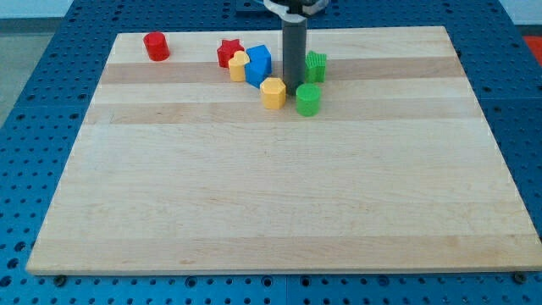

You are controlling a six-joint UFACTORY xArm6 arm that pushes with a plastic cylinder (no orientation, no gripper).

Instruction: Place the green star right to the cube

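Observation:
The green star (316, 65) lies near the view's top, partly hidden behind my rod. The blue cube (258, 63) sits to its left, with a gap between them that my rod fills. My tip (293, 91) rests on the board just left of the green star, right of the cube, between the yellow hexagonal block (273, 92) and the green cylinder (308, 99).
A red star (228, 52) and a yellow block (238, 65) sit against the cube's left side. A red cylinder (156, 46) stands at the view's top left. The wooden board (271, 195) lies on a blue perforated table.

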